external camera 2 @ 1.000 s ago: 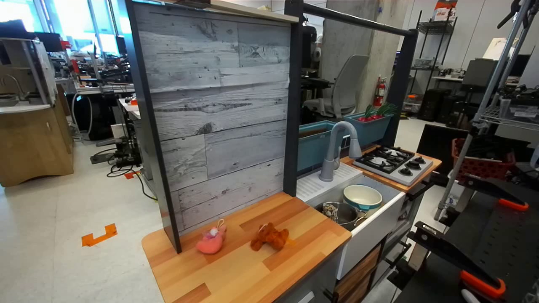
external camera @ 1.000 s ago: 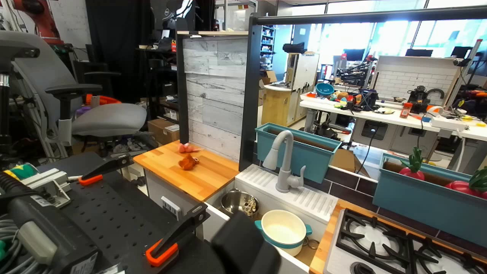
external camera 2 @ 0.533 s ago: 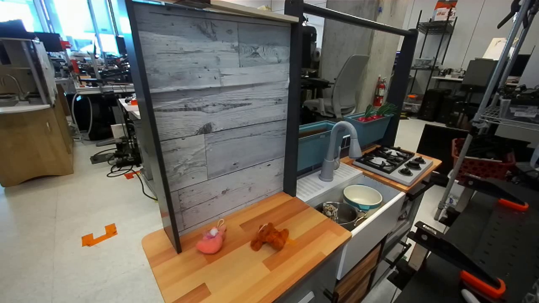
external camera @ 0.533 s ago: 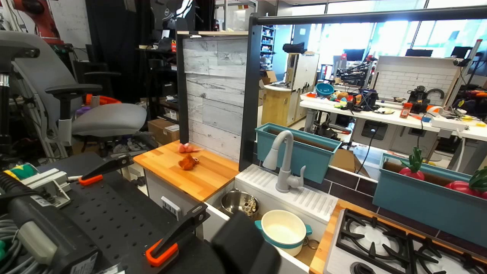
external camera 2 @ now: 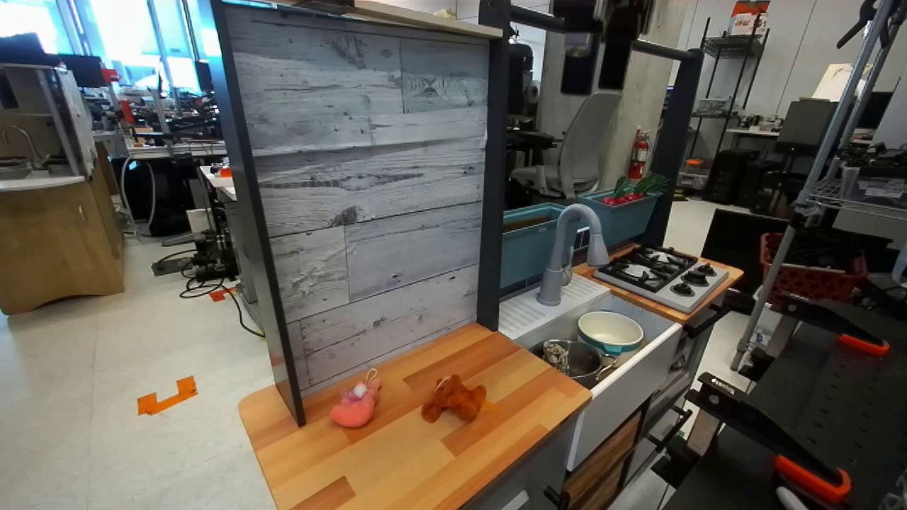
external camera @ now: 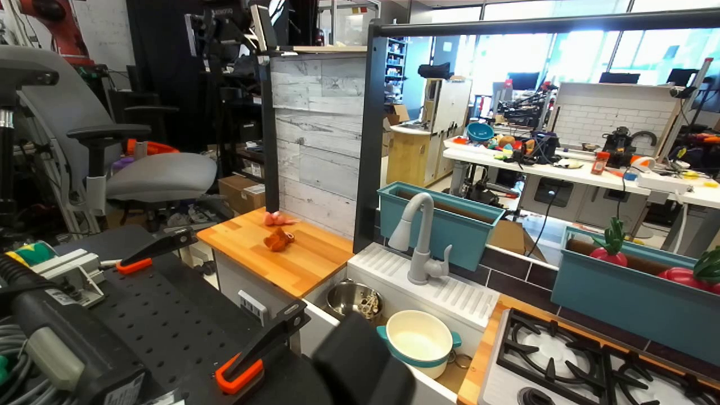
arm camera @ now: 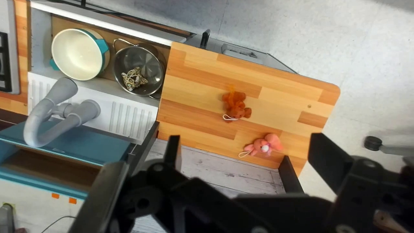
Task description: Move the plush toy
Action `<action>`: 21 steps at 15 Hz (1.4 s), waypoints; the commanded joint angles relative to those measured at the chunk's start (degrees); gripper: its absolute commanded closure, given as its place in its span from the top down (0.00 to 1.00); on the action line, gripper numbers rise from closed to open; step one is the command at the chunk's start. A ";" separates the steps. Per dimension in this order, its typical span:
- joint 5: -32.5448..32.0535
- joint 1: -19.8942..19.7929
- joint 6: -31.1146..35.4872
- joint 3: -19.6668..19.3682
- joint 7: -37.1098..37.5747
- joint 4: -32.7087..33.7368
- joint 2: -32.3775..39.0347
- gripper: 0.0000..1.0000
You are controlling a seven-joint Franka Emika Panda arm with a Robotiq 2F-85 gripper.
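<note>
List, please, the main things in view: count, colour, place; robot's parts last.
plush bear: one, brown, on the board
plush animal: one, pink, on the board
board: one, tan, beside the sink
panel: one, greyish, upright along the board
sink: one, white, between board and stove
metal pot: one, silver, in sink, patterned bundle inside
round pot: one, cream and teal, in sink
faucet: one, grey, at the sink
planters: two, teal, behind sink and stove
radishes: at least two, red, in one planter
stove: one, grey, beside the sink
clamps: two, black and orange, at black table
chair: at least one, grey, background
jaws: two, black, wide apart, wrist view
</note>
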 commanded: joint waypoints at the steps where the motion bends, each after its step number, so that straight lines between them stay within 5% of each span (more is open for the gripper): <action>1: -0.08 1.39 6.57 -1.47 -2.10 -2.28 3.11 1.00; 12: -1.90 1.98 14.78 -4.62 -0.98 -0.68 17.42 1.00; 21: -4.16 5.75 16.73 -9.71 -0.04 11.70 33.95 1.00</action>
